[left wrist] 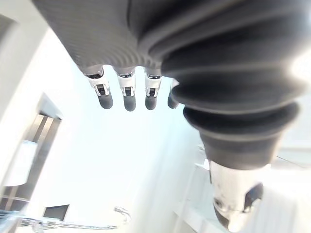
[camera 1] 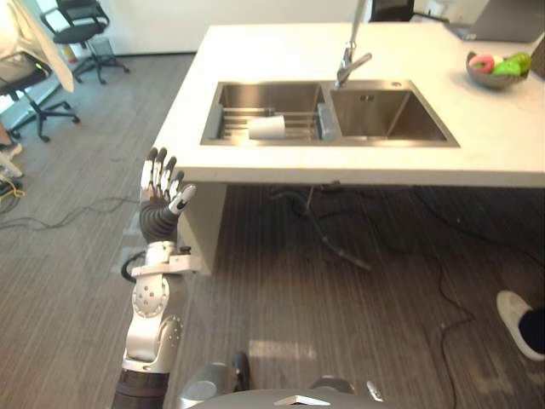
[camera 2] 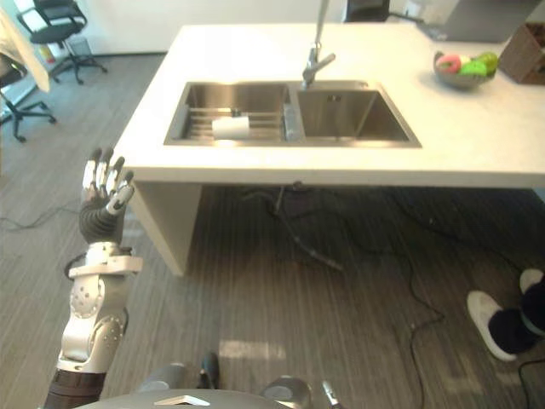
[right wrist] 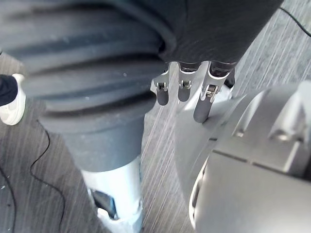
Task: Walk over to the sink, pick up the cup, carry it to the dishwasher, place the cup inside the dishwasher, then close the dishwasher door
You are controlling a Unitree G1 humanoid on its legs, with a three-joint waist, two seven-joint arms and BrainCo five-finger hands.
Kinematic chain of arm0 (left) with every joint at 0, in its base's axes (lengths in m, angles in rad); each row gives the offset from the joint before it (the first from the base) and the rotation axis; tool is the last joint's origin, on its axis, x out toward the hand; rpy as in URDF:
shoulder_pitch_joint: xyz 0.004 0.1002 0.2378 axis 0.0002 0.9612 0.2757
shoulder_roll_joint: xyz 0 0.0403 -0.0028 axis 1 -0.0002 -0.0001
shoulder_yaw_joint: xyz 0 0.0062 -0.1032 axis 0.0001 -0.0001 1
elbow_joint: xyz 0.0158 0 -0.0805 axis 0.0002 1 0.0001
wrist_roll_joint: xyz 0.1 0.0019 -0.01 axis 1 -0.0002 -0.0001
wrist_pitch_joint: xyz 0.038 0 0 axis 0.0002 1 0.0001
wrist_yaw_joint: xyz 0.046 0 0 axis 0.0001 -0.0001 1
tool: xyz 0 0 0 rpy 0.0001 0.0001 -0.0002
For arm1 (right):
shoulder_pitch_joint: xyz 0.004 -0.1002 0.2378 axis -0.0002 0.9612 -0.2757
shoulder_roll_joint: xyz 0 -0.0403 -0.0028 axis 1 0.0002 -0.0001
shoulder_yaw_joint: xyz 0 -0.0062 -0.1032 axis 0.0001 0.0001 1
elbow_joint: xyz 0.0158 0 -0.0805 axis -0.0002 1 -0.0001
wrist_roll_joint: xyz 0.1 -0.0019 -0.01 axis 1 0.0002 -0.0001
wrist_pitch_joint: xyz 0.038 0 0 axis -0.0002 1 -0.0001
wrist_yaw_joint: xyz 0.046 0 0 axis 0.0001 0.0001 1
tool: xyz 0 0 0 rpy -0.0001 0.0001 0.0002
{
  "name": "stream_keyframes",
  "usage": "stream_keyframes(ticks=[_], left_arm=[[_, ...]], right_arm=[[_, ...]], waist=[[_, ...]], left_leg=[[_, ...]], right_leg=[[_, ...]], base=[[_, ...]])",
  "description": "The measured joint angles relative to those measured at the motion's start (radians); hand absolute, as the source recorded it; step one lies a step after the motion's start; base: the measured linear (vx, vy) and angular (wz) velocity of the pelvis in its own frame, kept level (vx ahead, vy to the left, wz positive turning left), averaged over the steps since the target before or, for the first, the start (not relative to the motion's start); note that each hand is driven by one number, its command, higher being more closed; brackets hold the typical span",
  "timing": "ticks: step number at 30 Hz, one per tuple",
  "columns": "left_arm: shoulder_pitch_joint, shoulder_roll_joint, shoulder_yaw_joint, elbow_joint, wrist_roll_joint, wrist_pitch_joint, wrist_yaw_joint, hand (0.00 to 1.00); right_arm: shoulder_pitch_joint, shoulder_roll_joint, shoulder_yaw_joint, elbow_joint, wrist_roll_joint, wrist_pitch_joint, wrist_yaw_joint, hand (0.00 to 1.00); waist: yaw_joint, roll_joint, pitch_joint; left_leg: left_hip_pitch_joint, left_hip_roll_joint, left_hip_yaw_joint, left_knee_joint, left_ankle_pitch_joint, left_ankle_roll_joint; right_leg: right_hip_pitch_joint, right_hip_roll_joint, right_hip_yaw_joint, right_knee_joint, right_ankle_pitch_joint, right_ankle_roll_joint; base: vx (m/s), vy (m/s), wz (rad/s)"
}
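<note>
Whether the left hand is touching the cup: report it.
Apart. Left eye view: left hand raised beside the counter, well short of the cup lying in the sink.

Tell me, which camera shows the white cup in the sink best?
The left eye view: the cup lies on its side on the left basin's rack, unobstructed. The right eye view shows the same. Wrist views give nothing clear of it.

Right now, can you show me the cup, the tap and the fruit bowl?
cup [camera 1: 266, 128], left eye view, on its white side.
tap [camera 1: 347, 60], left eye view, on its silver body.
fruit bowl [camera 1: 492, 83], left eye view, on its grey outer wall.
</note>
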Motion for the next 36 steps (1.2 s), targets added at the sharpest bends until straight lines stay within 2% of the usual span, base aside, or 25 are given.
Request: stream_keyframes(ticks=[1,2,3,4,6,7,8,10,11,13,14,17,19,21,22,24,25,26,27,29,31,33,34,35,36], left_arm=[[0.003,0.0,-0.002,0.001,0.008,-0.014,0.016,0.0],[0.003,0.0,-0.003,0.002,0.008,-0.021,0.021,0.0],[0.001,0.005,-0.013,0.001,0.008,-0.062,0.036,0.0],[-0.001,0.006,-0.018,0.001,0.009,-0.077,0.04,0.0],[-0.01,0.017,-0.037,0.0,0.01,-0.104,0.046,0.0],[-0.028,0.048,-0.042,-0.001,0.009,-0.109,0.051,0.0],[-0.031,0.068,-0.04,0.0,0.006,-0.114,0.063,0.0],[-0.022,0.053,-0.031,-0.036,-0.006,-0.131,0.083,0.0],[-0.022,0.022,-0.022,-0.055,-0.02,-0.146,0.086,0.0],[-0.025,-0.012,-0.032,-0.08,-0.046,-0.144,0.078,0.0],[-0.034,-0.018,-0.036,-0.083,-0.053,-0.133,0.072,0.0],[-0.071,-0.016,-0.038,-0.07,-0.05,-0.069,0.093,0.0],[-0.084,-0.012,-0.038,-0.031,-0.051,-0.04,0.112,0.0],[-0.078,-0.01,-0.038,0.007,-0.052,-0.014,0.131,0.0],[-0.072,-0.011,-0.042,0.03,-0.053,-0.006,0.135,0.0],[-0.068,-0.007,-0.047,0.057,-0.073,-0.004,0.127,0.0],[-0.063,-0.002,-0.055,0.057,-0.075,-0.005,0.122,0.0],[-0.064,0.003,-0.063,0.056,-0.075,-0.006,0.115,0.0],[-0.059,0.013,-0.084,0.052,-0.072,-0.016,0.087,0.0],[-0.048,0.011,-0.091,0.054,-0.071,-0.021,0.08,0.0],[-0.028,0.011,-0.077,0.064,-0.077,-0.021,0.078,0.0],[-0.014,0.009,-0.044,0.067,-0.112,-0.016,0.066,0.0],[-0.013,0.013,-0.019,0.068,-0.152,-0.004,0.054,0.0],[-0.017,0.018,-0.009,0.067,-0.189,0.002,0.047,0.0],[-0.019,0.021,-0.008,0.067,-0.204,0.007,0.039,0.0]], right_arm=[[-0.004,0.001,0.001,0.0,0.0,-0.003,-0.006,0.0],[-0.005,0.003,0.002,0.0,0.0,-0.002,-0.007,0.0],[-0.01,0.016,0.005,-0.002,0.0,0.006,-0.013,0.0],[-0.011,0.023,0.006,-0.003,0.0,0.01,-0.014,0.0],[0.0,0.035,0.008,0.002,-0.001,0.027,-0.017,0.0],[0.027,0.048,0.007,0.009,-0.002,0.04,-0.016,0.0],[0.064,0.052,0.007,0.012,-0.015,0.053,-0.017,0.0],[0.103,0.048,0.034,0.009,-0.063,0.067,-0.015,0.0],[0.11,0.038,0.042,0.007,-0.087,0.077,-0.014,0.0],[0.11,0.022,0.043,0.005,-0.13,0.074,-0.005,0.0],[0.108,0.021,0.042,-0.003,-0.161,0.069,0.007,0.0],[0.095,0.024,0.023,0.0,-0.223,0.059,0.021,0.0],[0.087,0.02,0.021,0.0,-0.227,0.064,0.02,0.0],[0.086,0.022,0.019,0.002,-0.235,0.065,0.029,0.0],[0.086,0.022,0.002,0.01,-0.235,0.067,0.036,0.0],[0.091,0.02,-0.017,0.012,-0.235,0.075,0.037,0.0],[0.095,0.022,-0.017,0.009,-0.234,0.076,0.036,0.0],[0.104,0.019,-0.019,0.009,-0.234,0.078,0.037,0.0],[0.108,0.006,-0.038,0.008,-0.235,0.093,0.039,0.0],[0.101,-0.021,-0.038,0.0,-0.243,0.116,0.053,0.0],[0.1,-0.039,-0.044,-0.002,-0.272,0.123,0.05,0.0],[0.1,-0.048,-0.044,-0.002,-0.274,0.132,0.034,0.0],[0.104,-0.039,-0.046,-0.002,-0.261,0.13,0.028,0.0],[0.109,-0.019,-0.064,-0.002,-0.244,0.129,0.027,0.0],[0.108,-0.011,-0.077,-0.001,-0.226,0.13,0.024,0.0]], waist=[[0.001,0.005,0.002],[-0.001,0.011,0.005],[-0.01,0.019,0.006],[-0.014,0.026,0.007],[-0.029,0.035,0.001],[-0.037,0.002,-0.003],[-0.043,-0.023,-0.003],[-0.019,-0.004,-0.015],[-0.014,0.026,-0.028],[-0.015,0.054,-0.05],[-0.015,0.057,-0.066],[-0.013,0.052,-0.088],[-0.015,0.054,-0.087],[-0.025,0.05,-0.083],[-0.036,0.052,-0.066],[-0.046,0.035,-0.013],[-0.045,0.035,-0.012],[-0.048,0.036,-0.012],[-0.049,0.046,-0.013],[-0.039,0.084,-0.012],[-0.034,0.131,-0.017],[-0.03,0.145,-0.015],[-0.042,0.137,-0.031],[-0.061,0.126,-0.041],[-0.066,0.122,-0.044]], left_leg=[[0.041,-0.001,0.0,-0.012,-0.016,0.0],[0.064,-0.001,0.0,-0.017,-0.025,-0.001],[0.106,0.013,-0.001,-0.025,-0.048,-0.008],[0.106,0.025,-0.002,-0.021,-0.056,-0.015],[0.094,0.054,-0.018,0.017,-0.077,-0.038],[0.093,0.044,-0.054,0.046,-0.1,-0.057],[0.109,0.045,-0.093,0.078,-0.128,-0.085],[0.14,0.097,-0.098,0.094,-0.164,-0.133],[0.143,0.151,-0.111,0.124,-0.194,-0.155],[0.142,0.219,-0.115,0.13,-0.219,-0.179],[0.139,0.25,-0.114,0.105,-0.22,-0.182],[0.163,0.276,-0.11,0.007,-0.182,-0.174],[0.163,0.281,-0.109,0.01,-0.187,-0.154],[0.13,0.279,-0.092,0.118,-0.189,-0.119],[0.053,0.281,-0.07,0.282,-0.162,-0.071],[-0.025,0.301,-0.04,0.48,-0.124,-0.041],[-0.039,0.299,-0.017,0.439,-0.182,-0.058],[-0.051,0.289,0.0,0.368,-0.197,-0.068],[-0.057,0.255,0.005,0.133,-0.149,-0.094],[-0.065,0.265,0.03,-0.05,-0.065,-0.14],[-0.068,0.277,0.028,-0.025,-0.002,-0.148],[-0.07,0.264,0.027,0.019,0.046,-0.139],[-0.064,0.228,0.04,-0.005,0.044,-0.13],[-0.034,0.18,0.045,-0.094,0.082,-0.118],[-0.015,0.159,0.046,-0.137,0.108,-0.111]], right_leg=[[-0.046,-0.001,-0.03,0.055,-0.055,-0.071],[-0.075,-0.001,-0.057,0.063,-0.094,-0.102],[-0.159,0.002,-0.14,-0.061,-0.167,-0.145],[-0.178,0.012,-0.161,-0.164,-0.167,-0.147],[-0.175,0.075,-0.145,-0.536,-0.093,-0.121],[-0.162,0.08,-0.107,-0.726,-0.035,-0.11],[-0.137,0.094,-0.09,-0.731,0.057,-0.115],[-0.119,0.127,-0.105,-0.687,0.112,-0.135],[-0.11,0.168,-0.125,-0.658,0.082,-0.154],[-0.11,0.23,-0.143,-0.654,0.045,-0.163],[-0.114,0.262,-0.159,-0.671,0.038,-0.173],[-0.115,0.301,-0.171,-0.705,0.031,-0.182],[-0.118,0.305,-0.185,-0.686,0.001,-0.184],[-0.108,0.289,-0.193,-0.667,-0.025,-0.178],[-0.076,0.275,-0.205,-0.681,-0.029,-0.175],[0.047,0.257,-0.232,-0.764,-0.025,-0.174],[0.074,0.249,-0.239,-0.792,-0.022,-0.175],[0.091,0.242,-0.247,-0.814,-0.019,-0.173],[0.106,0.228,-0.263,-0.849,-0.013,-0.159],[0.112,0.243,-0.254,-0.878,-0.002,-0.134],[0.112,0.261,-0.212,-0.876,0.004,-0.102],[0.106,0.251,-0.17,-0.869,0.002,-0.074],[0.094,0.208,-0.158,-0.85,-0.004,-0.05],[0.095,0.168,-0.167,-0.849,-0.011,-0.035],[0.096,0.153,-0.176,-0.853,-0.014,-0.028]], base=[[0.27,0.008,-0.21],[0.31,-0.05,-0.24],[0.27,-0.108,-0.08],[0.27,-0.136,0.09],[0.19,-0.158,0.49],[0.32,-0.299,0.95],[0.34,-0.317,0.84],[0.38,-0.361,0.19],[0.41,-0.365,-0.06],[0.31,-0.238,-0.1],[0.27,-0.199,-0.1],[0.24,-0.153,-0.01],[0.15,-0.072,0.1],[0.14,-0.022,0.27],[0.1,-0.025,0.38],[0.15,0.018,0.61],[0.15,0.036,0.62],[0.09,0.015,0.49],[0.09,0.028,0.29],[0.12,0.087,-0.14],[0.2,0.166,-0.65],[0.25,0.251,-0.68],[0.26,0.253,-0.03],[0.17,0.148,0.23],[0.26,0.107,0.53]])
